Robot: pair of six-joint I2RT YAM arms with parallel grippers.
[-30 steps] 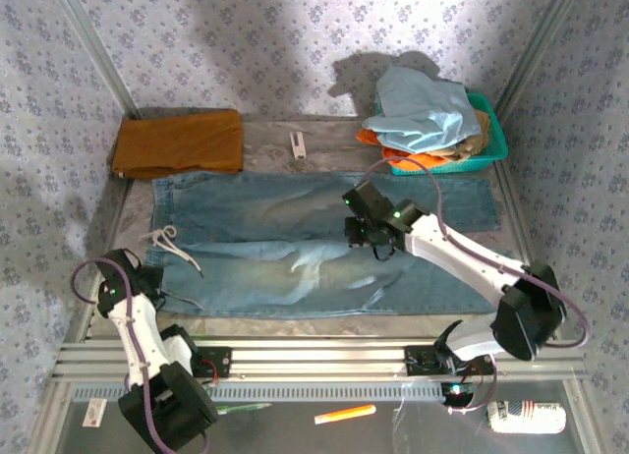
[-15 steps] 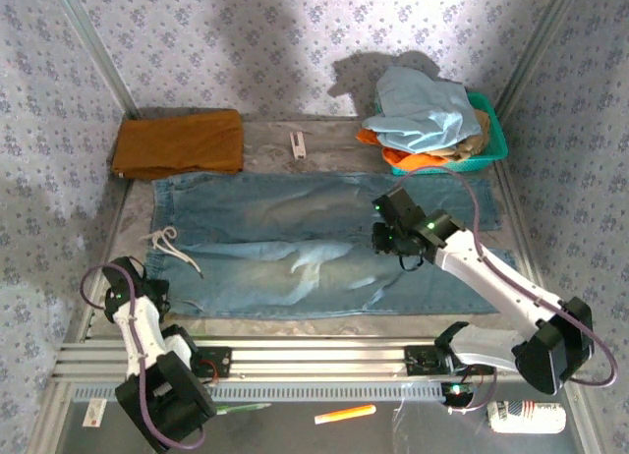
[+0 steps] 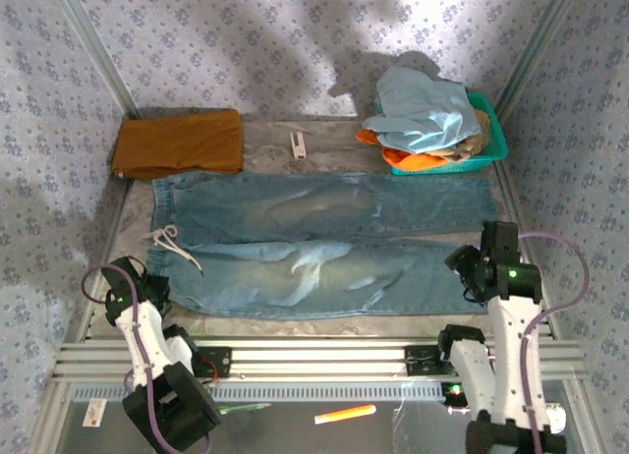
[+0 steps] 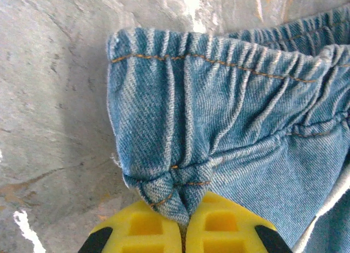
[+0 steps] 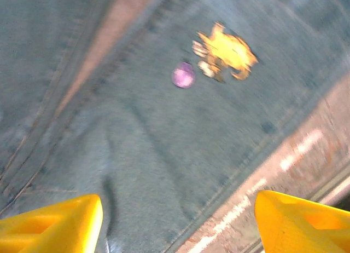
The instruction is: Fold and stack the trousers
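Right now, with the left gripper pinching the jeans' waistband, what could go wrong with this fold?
The left gripper is shut on just a small bunched corner of the trousers; the denim may slip out when lifted.
The right gripper hangs open above the leg end, holding nothing; lifting one side alone would likely drag and skew the cloth.
The loose drawstring could get folded in or snag.

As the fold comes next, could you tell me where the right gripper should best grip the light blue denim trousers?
Probably the near leg's hem, from above: the trousers lie flat with it at the right end, under the open right gripper.
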